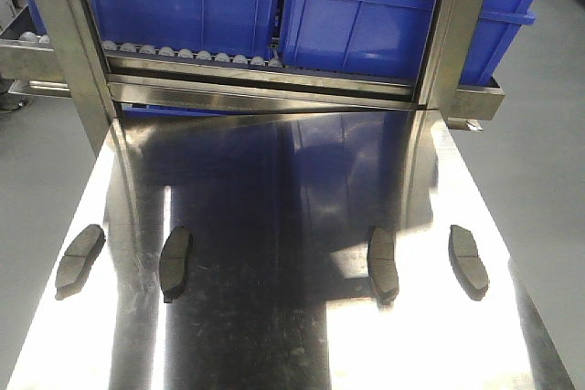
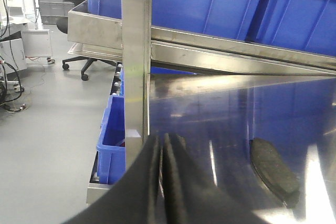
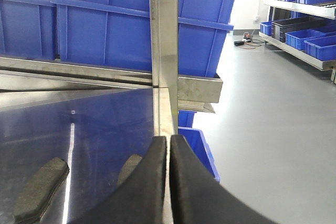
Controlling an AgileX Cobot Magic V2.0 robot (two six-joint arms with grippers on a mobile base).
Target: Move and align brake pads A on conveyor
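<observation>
Steel tabletop (image 1: 274, 344), four brake pads A (image 1: 175, 262)

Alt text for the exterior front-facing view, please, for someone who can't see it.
Four dark grey brake pads lie in a rough row across a shiny steel tabletop, two toward each side with a wide gap between. Behind it, blue bins sit on a steel roller rack; no arm is in view.

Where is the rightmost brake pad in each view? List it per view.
Front: the rightmost brake pad lies lower right on the steel tabletop.
Left wrist: not in it.
Right wrist: the pad sits bottom centre, partly behind the right tool.
Shared landmark: the right steel post, beyond the pad in both.
</observation>
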